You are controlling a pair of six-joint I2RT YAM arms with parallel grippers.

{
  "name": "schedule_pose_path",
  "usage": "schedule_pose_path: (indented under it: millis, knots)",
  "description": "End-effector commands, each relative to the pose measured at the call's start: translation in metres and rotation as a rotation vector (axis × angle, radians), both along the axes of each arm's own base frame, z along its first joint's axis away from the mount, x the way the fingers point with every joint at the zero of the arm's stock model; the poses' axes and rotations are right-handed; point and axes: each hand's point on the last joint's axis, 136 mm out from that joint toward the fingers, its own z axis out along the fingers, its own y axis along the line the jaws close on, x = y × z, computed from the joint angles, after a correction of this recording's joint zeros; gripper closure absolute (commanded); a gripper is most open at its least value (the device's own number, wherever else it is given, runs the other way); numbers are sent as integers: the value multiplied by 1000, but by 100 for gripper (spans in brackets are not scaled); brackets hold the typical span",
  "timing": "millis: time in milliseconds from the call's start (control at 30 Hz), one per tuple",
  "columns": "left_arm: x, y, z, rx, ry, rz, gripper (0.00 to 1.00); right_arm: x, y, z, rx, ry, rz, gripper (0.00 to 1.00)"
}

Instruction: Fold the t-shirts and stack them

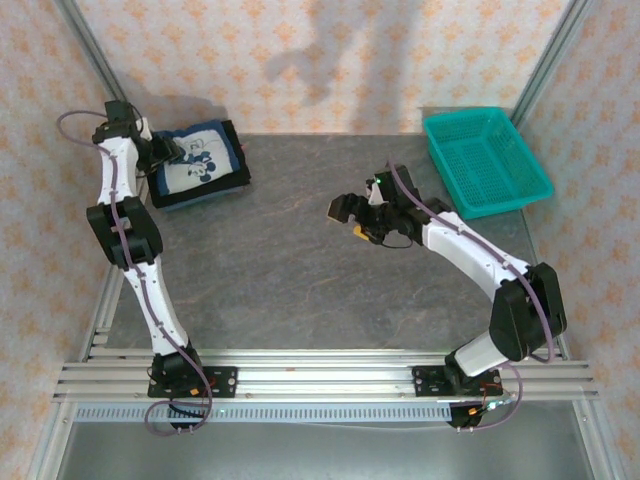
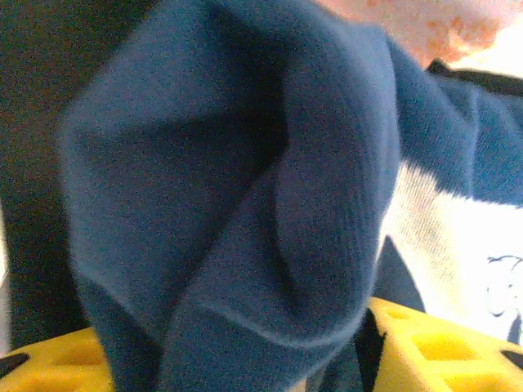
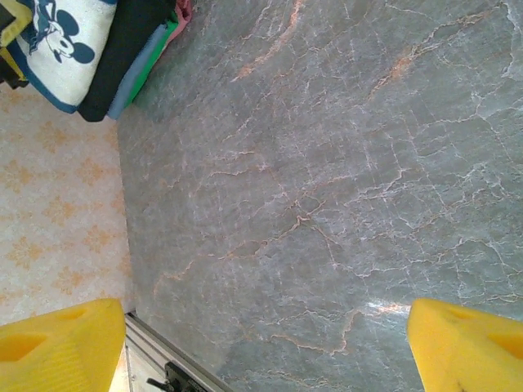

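Observation:
The navy t-shirt (image 1: 200, 165) with its white mouse print lies folded on top of a stack at the table's back left. Under it shows the black t-shirt (image 3: 135, 41). My left gripper (image 1: 170, 155) is at the stack's left edge. In the left wrist view its yellow fingers (image 2: 441, 343) stand apart, and a thick fold of the navy t-shirt (image 2: 245, 204) fills the gap between them. My right gripper (image 1: 350, 222) hovers open over the bare table near the middle. Its yellow fingertips (image 3: 65, 343) are wide apart with nothing between them.
A teal mesh basket (image 1: 465, 114) stands at the back right. Light blue, green and red cloth edges (image 3: 159, 45) show at the side of the stack. Metal rails (image 1: 320, 375) run along the near edge by the arm bases.

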Motion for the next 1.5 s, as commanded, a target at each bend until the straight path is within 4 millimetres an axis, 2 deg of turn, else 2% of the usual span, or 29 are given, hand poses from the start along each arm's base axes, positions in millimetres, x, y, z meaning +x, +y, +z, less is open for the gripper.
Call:
schedule_pose_path:
  millis: [0,100,267,300,367,467,567,633,667,733,800,1100,1267,1333,1367,1400,1467]
  knots:
    - [-16,26,72,131,-72,122,37,1,-1,20,13,-40,14,11]
    - [-33,41,107,205,-95,229,34,-3,-1,28,22,-51,19,10]
    - [-45,40,158,188,-216,333,25,-10,-6,36,22,-72,18,10]
    - [-44,34,164,168,-239,320,21,-11,-7,38,23,-79,16,10]
    - [-42,16,173,155,-259,280,20,-14,-9,41,26,-92,12,10]
    - [-28,-27,174,116,-291,140,22,-17,-11,44,30,-106,9,9]
    - [-17,-63,168,80,-304,33,34,-20,-13,47,36,-111,10,10]
    - [-11,-78,158,36,-307,-11,45,-25,-14,47,39,-112,12,9]
    - [-5,-85,152,1,-315,-31,54,-27,-16,46,39,-110,8,10]
    - [3,-87,133,-19,-289,-31,70,-32,-19,43,36,-112,3,9]
    - [12,-83,107,-31,-239,-20,77,-37,-25,39,25,-113,-10,9]
    - [50,-56,13,16,-108,18,78,-47,-32,22,-5,-73,-16,9]
    - [63,-40,-23,4,-90,60,73,-48,-32,21,-16,-56,-11,9]
    - [69,-42,-22,-24,-113,56,67,-48,-33,23,-14,-54,-15,9]
    - [71,-44,-14,-40,-134,52,63,-49,-33,24,-10,-56,-15,9]
    - [73,-48,-4,-62,-158,45,59,-49,-33,25,-9,-57,-16,9]
    - [76,-57,32,-97,-237,26,50,-50,-35,30,-18,-70,-15,9]
